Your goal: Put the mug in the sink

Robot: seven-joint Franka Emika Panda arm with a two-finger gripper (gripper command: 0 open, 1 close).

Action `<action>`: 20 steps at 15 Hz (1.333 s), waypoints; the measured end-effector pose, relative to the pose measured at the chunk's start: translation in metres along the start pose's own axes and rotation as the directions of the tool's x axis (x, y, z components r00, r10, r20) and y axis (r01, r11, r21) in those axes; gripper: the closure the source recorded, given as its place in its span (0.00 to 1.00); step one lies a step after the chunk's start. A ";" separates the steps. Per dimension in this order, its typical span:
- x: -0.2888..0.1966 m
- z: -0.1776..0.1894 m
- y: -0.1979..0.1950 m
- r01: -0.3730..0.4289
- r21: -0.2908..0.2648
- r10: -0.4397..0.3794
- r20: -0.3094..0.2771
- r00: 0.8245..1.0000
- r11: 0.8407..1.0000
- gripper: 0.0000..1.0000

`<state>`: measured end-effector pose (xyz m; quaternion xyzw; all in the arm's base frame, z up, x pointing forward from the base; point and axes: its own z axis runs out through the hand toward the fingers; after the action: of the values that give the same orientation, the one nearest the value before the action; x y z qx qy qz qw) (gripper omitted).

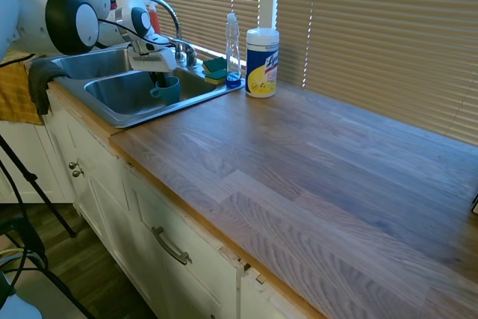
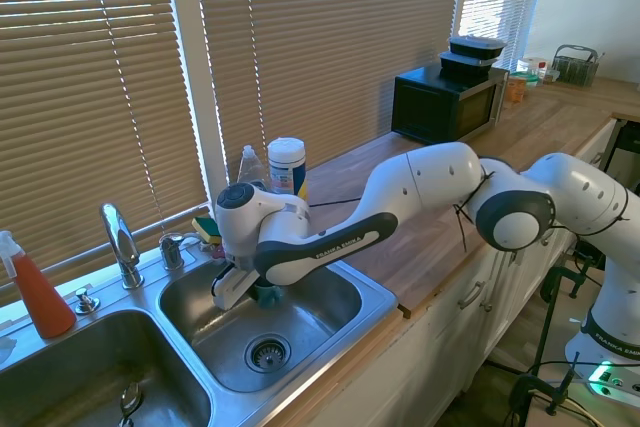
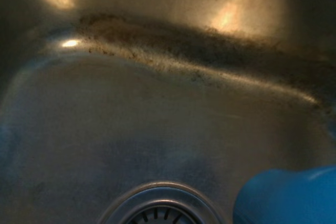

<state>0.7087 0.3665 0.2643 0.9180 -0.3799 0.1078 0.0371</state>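
"FRANKA EMIKA" lettering along the white arm [image 2: 330, 244]'s dark forearm band

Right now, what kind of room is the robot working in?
Most likely a home kitchen: a steel double sink with a faucet is set in a wooden counter, cabinets sit below it, and a microwave stands further along.

Home kitchen: sink [image 2: 330, 342], microwave [image 2: 447, 102], cabinets [image 1: 160, 237].

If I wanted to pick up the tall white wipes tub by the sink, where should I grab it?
Grab the wipes tub around its round middle, coming from the open counter side. It stands upright with straight sides; the blinds sit behind it and a clear bottle stands close beside it.
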 end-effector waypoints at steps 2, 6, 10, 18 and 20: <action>-0.003 0.038 -0.002 -0.003 -0.010 0.003 0.006 1.000 1.000 1.00; 0.002 0.079 -0.003 -0.031 0.001 0.031 0.019 0.999 1.000 1.00; 0.006 0.087 -0.003 -0.042 -0.007 0.042 0.029 0.999 0.999 0.00; 0.018 0.080 -0.001 -0.039 -0.029 0.040 0.012 0.999 0.999 0.00; 0.019 0.078 -0.002 -0.041 -0.023 0.041 0.009 0.999 0.999 0.00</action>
<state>0.7365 0.3428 0.1926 0.9101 -0.3999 0.0998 0.0434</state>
